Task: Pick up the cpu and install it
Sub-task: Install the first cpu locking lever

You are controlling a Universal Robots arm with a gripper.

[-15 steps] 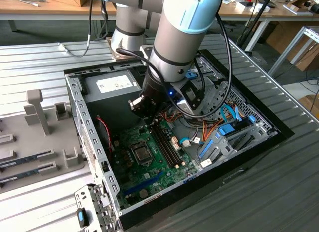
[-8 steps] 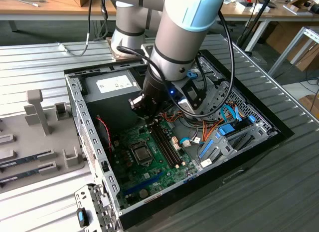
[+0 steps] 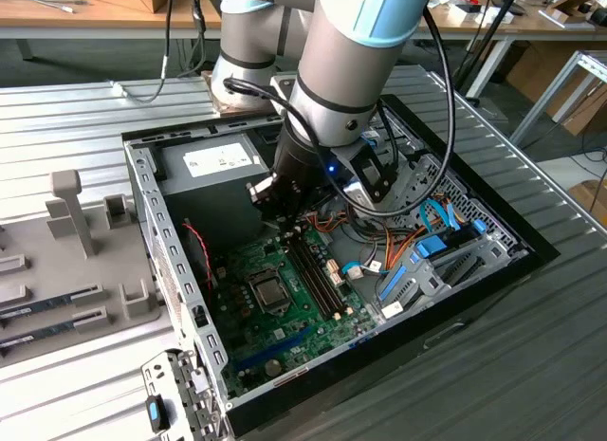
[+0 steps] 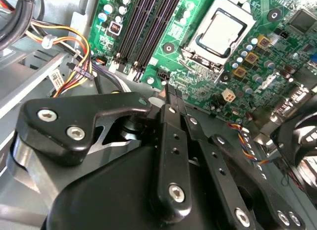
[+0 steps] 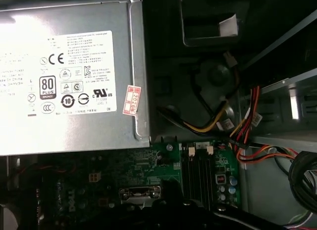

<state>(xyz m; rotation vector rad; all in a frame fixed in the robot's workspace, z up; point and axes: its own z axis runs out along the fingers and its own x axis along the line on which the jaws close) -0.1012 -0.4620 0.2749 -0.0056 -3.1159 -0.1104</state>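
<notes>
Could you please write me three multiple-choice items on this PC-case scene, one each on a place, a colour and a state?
1. Where is the cpu?
A. in the socket on the motherboard
B. between the gripper's fingers
C. on top of the power supply

2. What colour is the motherboard?
A. red
B. green
C. white

3. How is the gripper in the second wrist view?
A. wide open
B. shut on the cpu
C. shut with nothing in it

Answers:
1 A, its silvery top sits inside the socket frame.
2 B, the board is green in all views.
3 C, the fingertips meet above the board's edge, apart from the cpu.
</notes>
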